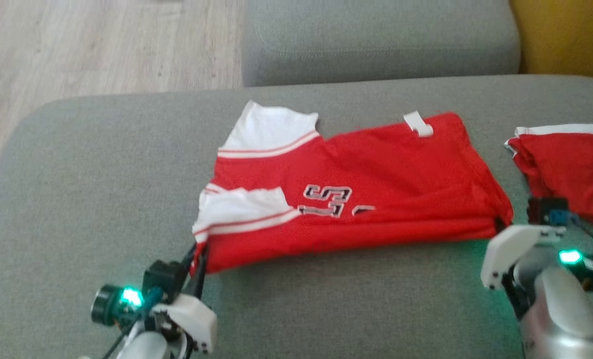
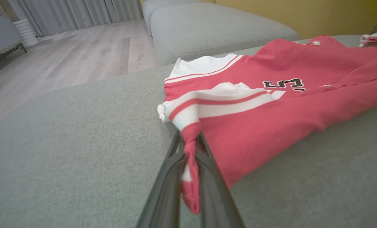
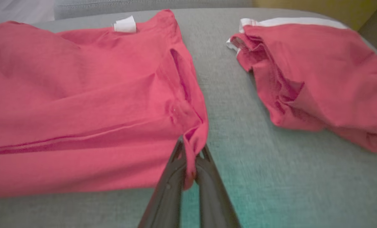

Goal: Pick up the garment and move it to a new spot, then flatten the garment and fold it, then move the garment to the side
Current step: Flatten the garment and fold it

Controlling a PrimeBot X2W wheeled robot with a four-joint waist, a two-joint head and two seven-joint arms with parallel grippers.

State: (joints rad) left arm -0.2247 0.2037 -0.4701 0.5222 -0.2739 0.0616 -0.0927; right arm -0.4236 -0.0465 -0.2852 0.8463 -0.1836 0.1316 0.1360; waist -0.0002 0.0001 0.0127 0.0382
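While its near edge is held up off the grey cushion (image 1: 102, 189), the red garment (image 1: 376, 179) is pinched at its two near corners.

Left gripper (image 1: 199, 259): fingers together, clamped on the corner at the sleeve end.

Right gripper (image 1: 498, 224): fingers together, clamped on the corner at the hem end.

Count on the garment: two white, red-striped sleeves, the far sleeve (image 1: 271, 129) and the near sleeve (image 1: 241, 209); one white tag (image 1: 418, 123) at the far edge.

One second red garment (image 1: 570, 164) sits bunched to the right, apart from the first, with cushion showing between them.

One rear cushion (image 1: 376, 40) sits behind, and the wooden floor (image 1: 77, 45) shows to the left.
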